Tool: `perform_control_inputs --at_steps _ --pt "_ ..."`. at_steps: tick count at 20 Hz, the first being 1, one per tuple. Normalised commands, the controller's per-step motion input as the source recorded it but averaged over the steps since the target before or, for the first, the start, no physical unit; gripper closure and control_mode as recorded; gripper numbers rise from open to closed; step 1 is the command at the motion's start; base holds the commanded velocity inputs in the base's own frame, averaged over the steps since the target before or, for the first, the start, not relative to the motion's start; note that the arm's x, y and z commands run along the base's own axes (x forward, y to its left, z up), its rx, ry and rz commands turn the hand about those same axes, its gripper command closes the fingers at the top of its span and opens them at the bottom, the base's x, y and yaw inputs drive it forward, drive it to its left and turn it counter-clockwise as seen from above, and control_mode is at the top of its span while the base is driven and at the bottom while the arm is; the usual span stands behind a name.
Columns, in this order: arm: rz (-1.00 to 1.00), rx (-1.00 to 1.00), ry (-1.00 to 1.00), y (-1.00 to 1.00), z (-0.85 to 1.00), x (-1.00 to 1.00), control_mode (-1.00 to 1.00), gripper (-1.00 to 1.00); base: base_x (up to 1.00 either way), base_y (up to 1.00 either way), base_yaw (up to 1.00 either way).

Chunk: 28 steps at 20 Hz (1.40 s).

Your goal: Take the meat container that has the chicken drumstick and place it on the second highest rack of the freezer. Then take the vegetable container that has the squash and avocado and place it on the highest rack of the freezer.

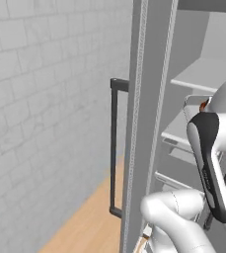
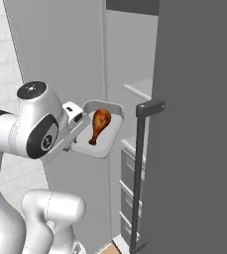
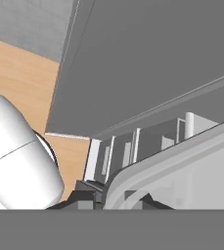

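the gripper (image 2: 77, 130) is clamped on the near rim of the meat container (image 2: 101, 130), held before the open freezer (image 2: 194, 124); the chicken drumstick (image 2: 99, 124) at its 2 o'clock looks loose, so the stiff, light tray wants keeping level.

No readable text, labels or numbers — none on anything.

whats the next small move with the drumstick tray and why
Probably carry the tray forward and lower, toward the second highest rack. The hand is shut on the tray's rim, the chicken drumstick lies in it, and the tray hangs in the air at the open freezer, not yet set on any shelf.
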Motion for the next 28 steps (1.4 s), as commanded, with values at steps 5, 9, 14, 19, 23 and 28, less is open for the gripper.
perform_control_inputs --at_steps 5,9,14,19,23,28 --pt "0.00 0.00 0.00 0.00 0.00 0.00 1.00 1.00 0.44 0.00 -0.09" --pt "0.00 0.00 0.00 0.00 0.00 0.00 1.00 1.00 0.31 0.00 -0.16" --pt "0.00 0.00 0.00 0.00 0.00 0.00 1.00 1.00 0.20 0.04 -0.33" --pt "0.00 0.00 0.00 0.00 0.00 0.00 1.00 1.00 0.24 0.21 -0.38" --pt "0.00 0.00 0.00 0.00 0.00 0.00 1.00 1.00 0.12 0.53 -0.20" --pt "0.00 0.00 0.00 0.00 0.00 0.00 1.00 1.00 0.00 0.45 -0.03"
